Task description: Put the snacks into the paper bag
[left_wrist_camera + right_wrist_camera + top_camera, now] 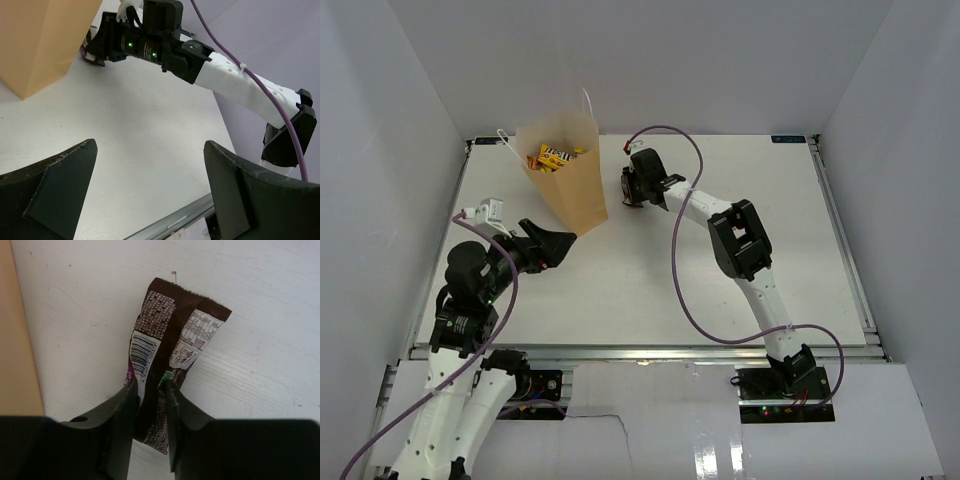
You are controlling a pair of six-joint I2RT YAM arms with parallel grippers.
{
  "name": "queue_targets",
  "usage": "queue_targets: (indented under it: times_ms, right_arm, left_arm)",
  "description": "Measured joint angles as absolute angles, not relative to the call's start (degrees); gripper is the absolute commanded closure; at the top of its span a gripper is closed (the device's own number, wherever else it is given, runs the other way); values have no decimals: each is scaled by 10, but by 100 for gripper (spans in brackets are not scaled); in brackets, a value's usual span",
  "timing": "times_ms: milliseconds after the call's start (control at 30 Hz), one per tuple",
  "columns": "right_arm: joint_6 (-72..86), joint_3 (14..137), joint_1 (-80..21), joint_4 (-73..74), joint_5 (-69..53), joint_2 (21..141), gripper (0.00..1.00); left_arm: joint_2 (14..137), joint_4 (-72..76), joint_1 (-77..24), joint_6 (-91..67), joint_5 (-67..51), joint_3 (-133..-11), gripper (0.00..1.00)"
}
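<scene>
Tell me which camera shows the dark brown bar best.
Right wrist: the bar lies close up, barcode visible, pinched by the right gripper. Top view nearly hides it under that gripper; left wrist shows a sliver.

The paper bag [575, 195] is stood upper left of the middle, with snacks [556, 157] inside. A bar [172, 340] is laid just right of it.

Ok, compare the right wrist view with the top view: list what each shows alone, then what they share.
Right wrist only: the barcode and label on the bar, which is pinched in the right claw. Top only: packets inside the bag, and the open left claw. Both: the bag's tan wall, the white table and the right claw.
</scene>
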State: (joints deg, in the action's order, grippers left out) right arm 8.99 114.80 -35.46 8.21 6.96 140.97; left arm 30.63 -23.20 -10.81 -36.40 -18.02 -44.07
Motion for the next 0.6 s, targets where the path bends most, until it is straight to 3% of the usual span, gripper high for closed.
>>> queue_targets:
  times_ms: [200, 367, 600]
  right_arm:
    - [96, 1094, -347, 56, 53, 1380, 92]
    - [91, 980, -325, 64, -22, 1298, 92]
    - [-19, 758, -262, 81, -272, 1114, 91]
  left_arm:
    - [364, -152, -108, -429, -230, -385, 2]
    - [442, -44, -111, -493, -282, -339, 2]
    - [539, 46, -204, -549, -260, -317, 2]
